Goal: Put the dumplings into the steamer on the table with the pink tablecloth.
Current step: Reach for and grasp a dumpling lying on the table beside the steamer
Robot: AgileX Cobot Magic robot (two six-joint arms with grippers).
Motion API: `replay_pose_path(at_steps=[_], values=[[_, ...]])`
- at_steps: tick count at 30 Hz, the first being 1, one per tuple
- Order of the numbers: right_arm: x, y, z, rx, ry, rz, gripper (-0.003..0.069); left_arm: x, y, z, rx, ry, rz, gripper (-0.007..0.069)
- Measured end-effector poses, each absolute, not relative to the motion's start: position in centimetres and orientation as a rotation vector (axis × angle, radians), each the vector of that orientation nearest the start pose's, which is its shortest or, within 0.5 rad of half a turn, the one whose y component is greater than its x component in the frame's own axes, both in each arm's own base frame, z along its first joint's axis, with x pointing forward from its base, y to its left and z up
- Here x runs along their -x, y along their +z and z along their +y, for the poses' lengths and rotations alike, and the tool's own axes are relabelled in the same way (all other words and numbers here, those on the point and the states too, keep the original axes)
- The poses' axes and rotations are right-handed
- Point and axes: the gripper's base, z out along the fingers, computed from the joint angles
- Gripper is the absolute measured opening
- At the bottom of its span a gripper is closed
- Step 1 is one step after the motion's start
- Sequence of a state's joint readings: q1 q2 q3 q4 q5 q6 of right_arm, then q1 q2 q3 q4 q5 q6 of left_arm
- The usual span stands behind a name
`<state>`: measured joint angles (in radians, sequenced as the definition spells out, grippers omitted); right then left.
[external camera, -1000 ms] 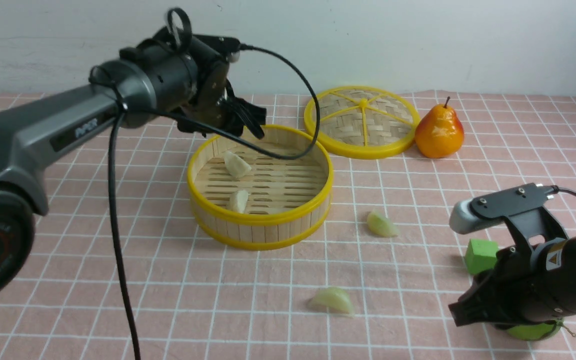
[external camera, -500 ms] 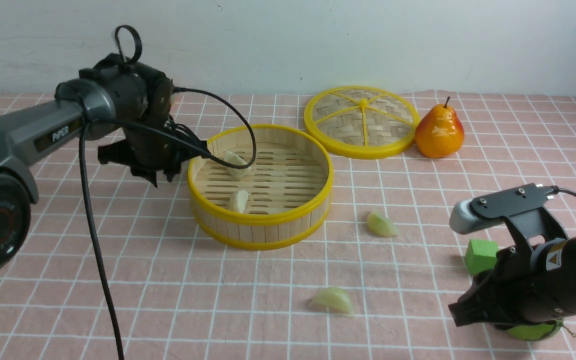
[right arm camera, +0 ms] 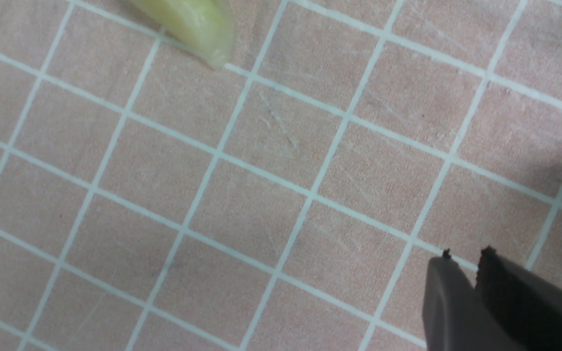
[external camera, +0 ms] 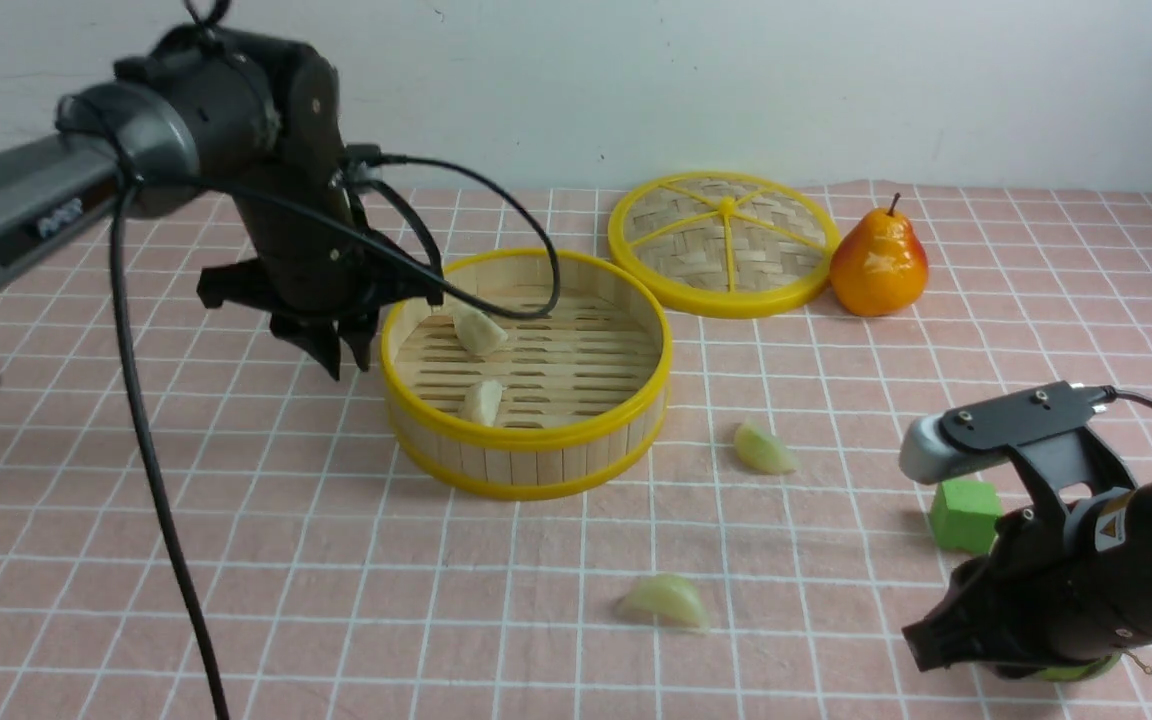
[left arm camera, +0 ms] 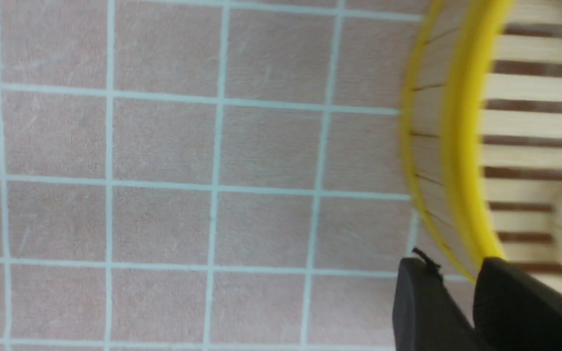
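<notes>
The steamer (external camera: 526, 440) stands mid-table on the pink tablecloth (external camera: 86, 500), with two dumplings inside it (external camera: 479, 330) (external camera: 481, 400). Two more dumplings lie on the cloth, one right of the steamer (external camera: 762, 449) and one nearer the front (external camera: 666, 600). My left gripper (external camera: 341, 355) points down just outside the steamer's left wall, partly open and empty. In the left wrist view the left gripper (left arm camera: 456, 265) sits at the steamer's yellow rim (left arm camera: 461, 146). My right gripper (external camera: 926, 645) hovers low at the front right, slightly open and empty. In the right wrist view the right gripper (right arm camera: 466, 253) is well apart from a dumpling (right arm camera: 193, 24).
The flat woven lid (external camera: 726, 245) lies behind the steamer with a pear (external camera: 878, 262) to its right. A green cube (external camera: 963, 515) sits beside my right arm, and a green object (external camera: 1076, 668) lies partly under it. The left arm's cable (external camera: 151, 450) hangs down and loops over the steamer's rim.
My left arm has swung from above the steamer's far rim to outside its left wall, and its jaws have partly closed. The steamer shifted slightly right. The right arm moved only a little.
</notes>
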<state>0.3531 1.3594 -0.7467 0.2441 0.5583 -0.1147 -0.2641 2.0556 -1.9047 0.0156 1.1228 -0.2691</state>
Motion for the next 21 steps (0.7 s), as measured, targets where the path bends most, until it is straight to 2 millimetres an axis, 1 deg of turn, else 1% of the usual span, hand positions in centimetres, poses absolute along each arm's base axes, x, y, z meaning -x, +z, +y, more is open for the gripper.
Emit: replay_pose_path(at_steps=[1, 2, 3, 4, 5, 6, 7, 8, 9, 10, 12, 13, 14, 15, 16, 17, 18, 19, 20, 21], values=[[-23.0, 22.2, 9.8, 0.402, 0.317, 2.646, 0.0095, -42.8, 29.4, -11.6, -0.036, -0.153, 2.746, 0.0171], [-23.0, 22.2, 9.8, 0.405, 0.317, 2.651, 0.0095, -42.7, 29.4, -11.7, -0.044, -0.157, 2.751, 0.0171], [-23.3, 22.3, 10.0, 0.419, 0.324, 2.678, 0.0097, -41.1, 32.4, -11.6, -0.108, -0.206, 2.716, 0.0174], [-23.6, 22.6, 10.1, 0.427, 0.329, 2.688, 0.01, -40.1, 34.0, -11.6, -0.128, -0.242, 2.691, 0.0174], [-23.9, 22.7, 10.3, 0.426, 0.336, 2.693, 0.0104, -39.7, 34.7, -11.6, -0.148, -0.259, 2.678, 0.0174], [-24.8, 23.0, 10.8, 0.443, 0.345, 2.709, 0.0115, -37.5, 37.8, -11.5, -0.183, -0.346, 2.617, 0.0176], [-25.7, 23.2, 11.1, 0.455, 0.35, 2.71, 0.0127, -36.1, 39.6, -11.6, -0.219, -0.407, 2.573, 0.0176], [-26.8, 23.3, 11.6, 0.474, 0.35, 2.703, 0.0144, -34.8, 40.8, -11.6, -0.251, -0.456, 2.539, 0.0178], [-28.0, 23.4, 12.0, 0.497, 0.347, 2.692, 0.0167, -32.8, 42.3, -11.6, -0.309, -0.527, 2.493, 0.0179], [-29.5, 23.4, 12.6, 0.521, 0.342, 2.676, 0.0199, -31.1, 43.2, -11.6, -0.364, -0.576, 2.462, 0.0181], [-31.9, 23.3, 13.4, 0.552, 0.324, 2.653, 0.0255, -27.7, 44.1, -11.3, -0.455, -0.635, 2.414, 0.0183], [-33.1, 22.9, 13.7, 0.566, 0.314, 2.653, 0.0281, -26.4, 44.3, -11.0, -0.473, -0.64, 2.398, 0.0183], [-33.5, 23.2, 13.9, 0.569, 0.31, 2.638, 0.0294, -25.8, 44.3, -10.8, -0.473, -0.642, 2.391, 0.0183], [-35.3, 22.9, 14.4, 0.584, 0.291, 2.623, 0.0336, -23.7, 44.2, -10.2, -0.465, -0.628, 2.355, 0.0183], [-36.8, 22.2, 14.9, 0.597, 0.274, 2.617, 0.0366, -21.9, 44.1, -9.4, -0.44, -0.601, 2.316, 0.0183], [-37.3, 22.1, 15.0, 0.601, 0.267, 2.612, 0.0374, -21.4, 43.6, -9.1, -0.426, -0.582, 2.309, 0.0183], [-38.3, 22.1, 15.3, 0.609, 0.253, 2.592, 0.0391, -19.9, 43.7, -8.5, -0.404, -0.554, 2.269, 0.0183], [-39.8, 21.6, 15.8, 0.62, 0.235, 2.578, 0.0405, -17.9, 43.0, -7.4, -0.361, -0.498, 2.23, 0.0183], [-40.1, 21.2, 15.8, 0.623, 0.232, 2.584, 0.0407, -17.6, 42.9, -7.3, -0.351, -0.491, 2.227, 0.0183], [-41.0, 20.7, 16.1, 0.628, 0.224, 2.58, 0.041, -16.1, 42.2, -6.5, -0.324, -0.445, 2.211, 0.0183]])
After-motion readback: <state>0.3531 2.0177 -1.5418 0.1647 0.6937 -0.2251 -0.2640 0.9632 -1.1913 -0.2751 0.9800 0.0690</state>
